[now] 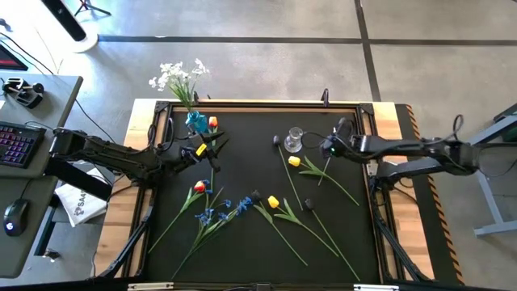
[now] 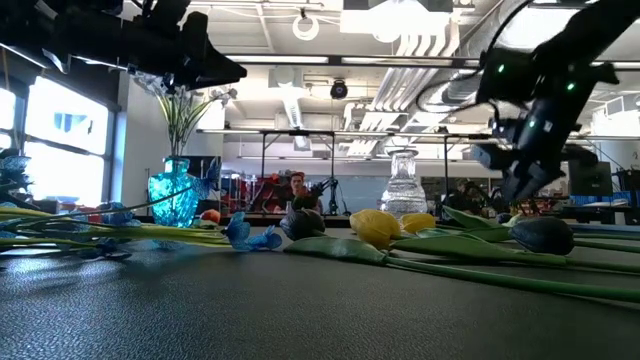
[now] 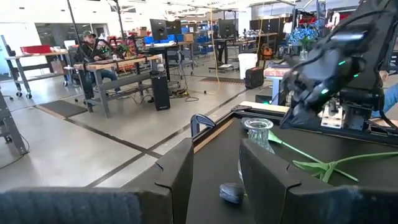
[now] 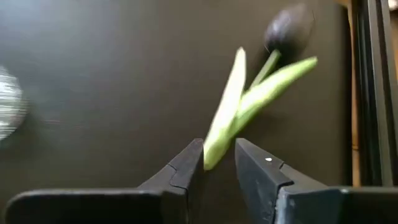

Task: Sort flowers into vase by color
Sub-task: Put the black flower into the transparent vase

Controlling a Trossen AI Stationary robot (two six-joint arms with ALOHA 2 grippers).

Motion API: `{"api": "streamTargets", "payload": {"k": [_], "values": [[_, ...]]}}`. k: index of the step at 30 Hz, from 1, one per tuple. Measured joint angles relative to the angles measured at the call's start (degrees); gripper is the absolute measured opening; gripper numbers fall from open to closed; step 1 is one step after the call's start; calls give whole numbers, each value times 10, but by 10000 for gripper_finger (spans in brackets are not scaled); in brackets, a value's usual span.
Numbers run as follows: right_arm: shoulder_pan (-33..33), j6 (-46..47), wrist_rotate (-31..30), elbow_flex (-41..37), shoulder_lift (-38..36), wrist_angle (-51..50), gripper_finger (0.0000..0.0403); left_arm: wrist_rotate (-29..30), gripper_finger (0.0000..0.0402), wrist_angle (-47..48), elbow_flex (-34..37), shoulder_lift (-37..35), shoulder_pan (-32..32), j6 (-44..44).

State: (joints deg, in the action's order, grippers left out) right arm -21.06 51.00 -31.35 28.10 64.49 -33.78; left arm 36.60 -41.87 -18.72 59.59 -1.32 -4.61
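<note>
If right tool (image 4: 219, 163) pinches dark tulip (image 4: 288, 28) by leaf, not stem: slip, drop beside clear vase (image 1: 294, 139) likely. Left tool (image 3: 214, 171) narrow, empty, hovering.

two dark jointed arms (image 1: 113, 153), black cables, green lights, blocky black fingers (image 4: 180, 174)

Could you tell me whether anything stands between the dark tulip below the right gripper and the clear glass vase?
Nothing visible does. The right gripper is empty above the dark tulip just beside the clear vase, and the gap between them looks bare. A loose dark tulip head lies on the vase's far side.
</note>
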Motion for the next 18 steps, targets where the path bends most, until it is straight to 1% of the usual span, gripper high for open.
{"api": "streamTargets", "payload": {"k": [4, 7, 10, 14, 18], "values": [[-48, -23, 29, 0, 42, 30, 136, 0, 120, 0, 0, 0, 0, -1], [-75, -30, 33, 0, 65, 54, 170, 0, 120, 0, 0, 0, 0, -1], [-98, -40, 50, 0, 86, 79, 193, 0, 120, 0, 0, 0, 0, -1], [-117, -50, 55, 0, 112, 103, 200, 0, 120, 0, 0, 0, 0, -1], [-122, -60, 62, 0, 132, 121, 183, 0, 120, 0, 0, 0, 0, -1]]}}
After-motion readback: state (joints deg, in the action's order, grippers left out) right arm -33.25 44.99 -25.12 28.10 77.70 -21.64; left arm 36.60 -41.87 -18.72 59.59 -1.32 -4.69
